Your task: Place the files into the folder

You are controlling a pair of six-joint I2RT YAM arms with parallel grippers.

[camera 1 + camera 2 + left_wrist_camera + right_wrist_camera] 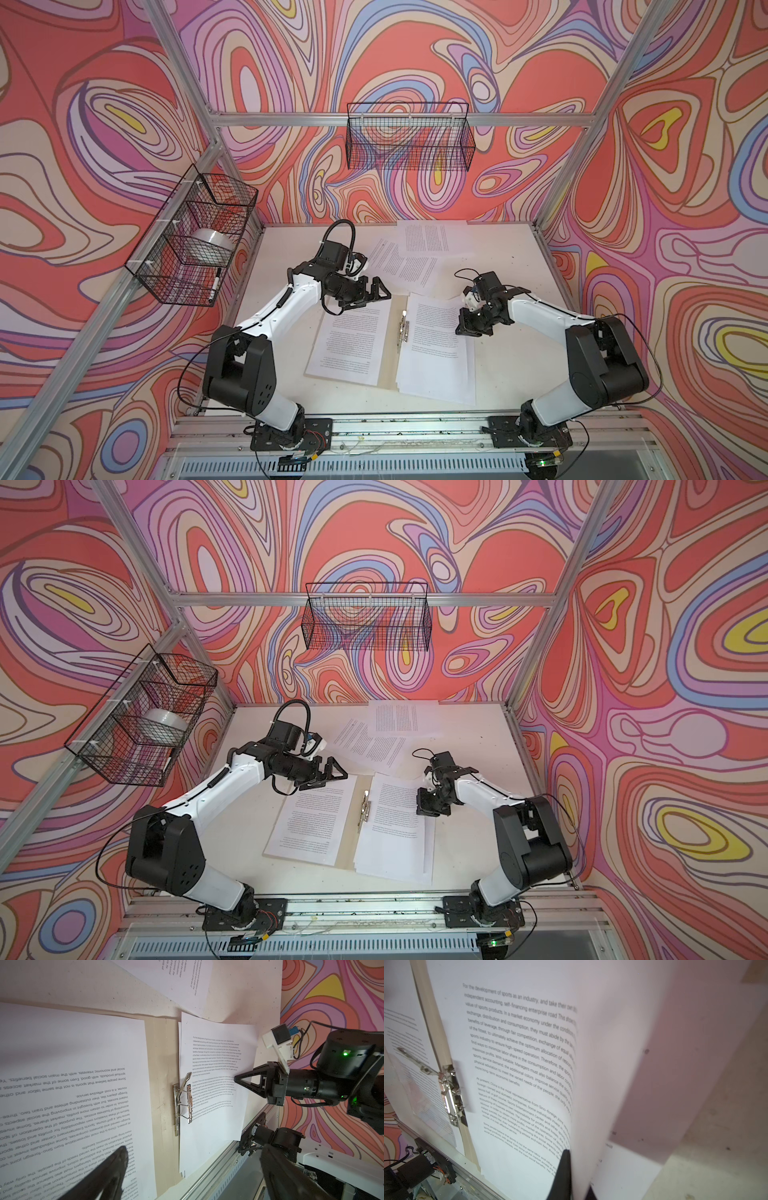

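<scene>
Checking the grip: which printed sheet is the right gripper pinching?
The top sheet on the folder's right half, right of the metal clip; the shut right gripper pinches its outer edge. The left-half sheet and back sheets lie ungripped.

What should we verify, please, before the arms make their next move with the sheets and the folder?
1. Folder lying open on the table: ok.
2. Right gripper shut on the top right sheet, its edge lifted: ok.
3. Left gripper jaws open and empty, over the left sheet: ok.
4. Metal clip clamping any sheet: cannot tell.
5. Right stack squared: not ok, edges fanned at the near end.
6. All sheets in the folder: not ok, loose sheets lie at the table's far side.
</scene>
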